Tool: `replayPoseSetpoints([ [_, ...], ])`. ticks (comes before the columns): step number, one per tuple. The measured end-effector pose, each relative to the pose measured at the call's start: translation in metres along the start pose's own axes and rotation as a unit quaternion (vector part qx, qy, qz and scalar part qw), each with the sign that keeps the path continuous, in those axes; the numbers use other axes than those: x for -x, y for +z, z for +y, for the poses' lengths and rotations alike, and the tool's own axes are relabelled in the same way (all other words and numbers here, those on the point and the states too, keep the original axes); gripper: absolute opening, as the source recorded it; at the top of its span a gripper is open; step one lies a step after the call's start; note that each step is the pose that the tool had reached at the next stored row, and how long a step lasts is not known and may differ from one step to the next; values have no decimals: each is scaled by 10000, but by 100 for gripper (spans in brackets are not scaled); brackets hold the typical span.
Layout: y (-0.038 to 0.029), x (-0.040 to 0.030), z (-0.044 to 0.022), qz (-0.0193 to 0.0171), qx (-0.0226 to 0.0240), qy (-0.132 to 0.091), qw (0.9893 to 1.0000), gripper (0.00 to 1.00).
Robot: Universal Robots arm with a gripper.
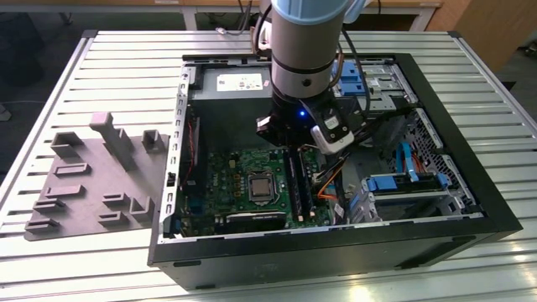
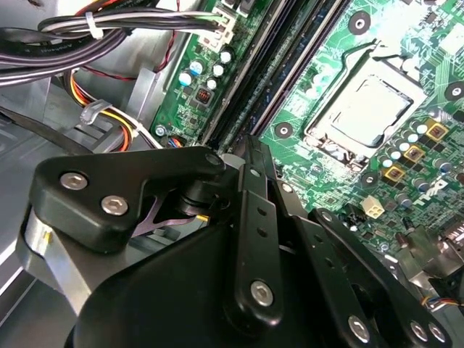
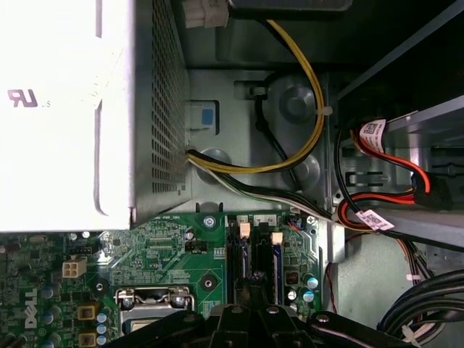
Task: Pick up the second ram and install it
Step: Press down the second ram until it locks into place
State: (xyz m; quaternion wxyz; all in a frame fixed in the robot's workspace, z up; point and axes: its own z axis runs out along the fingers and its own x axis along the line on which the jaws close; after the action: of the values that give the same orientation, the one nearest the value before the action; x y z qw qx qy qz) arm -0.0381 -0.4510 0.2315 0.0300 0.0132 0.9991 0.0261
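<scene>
Hovering low inside the open PC case [image 1: 470,189], the gripper [image 1: 290,148] sat right over the black memory slots [image 1: 300,185], on the exterior view's right of the CPU socket [image 1: 261,187]. Both wrist views put its tip [image 2: 246,145] at the end of the slot rows [image 3: 257,254] nearer the power supply [image 3: 87,109].

Gripper state: shut, or nearly so. Could not tell whether it held anything. The black linkage partly hid the tip.

Second ram: I could not separate it from the dark slots. Best judgement was that it stood at the slots directly under the gripper, perhaps partly seated. The grey tray [image 1: 84,182] sat outside the case on the exterior view's left, well apart, with no stick visible on it.

Risks from here:
- Stick tilted or offset along the slot would mean the notch missed the key. A push down would then jam one end and load the motherboard [image 1: 226,176].
- End latches were not readable. If one was shut, the stick would ride high and not click in.
- Wrong row was possible, since the slots lay just beside each other.
- Orange cables [image 1: 331,182] ran near the slots on the exterior view's right, and the wrist body could snag them.
- Hard push on a half-seated stick could flex the board.
</scene>
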Motion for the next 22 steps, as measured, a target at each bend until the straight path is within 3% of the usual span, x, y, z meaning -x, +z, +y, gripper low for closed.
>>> replayPoseSetpoints([
  [22,34,-3,49,0,0,0,10000,11],
])
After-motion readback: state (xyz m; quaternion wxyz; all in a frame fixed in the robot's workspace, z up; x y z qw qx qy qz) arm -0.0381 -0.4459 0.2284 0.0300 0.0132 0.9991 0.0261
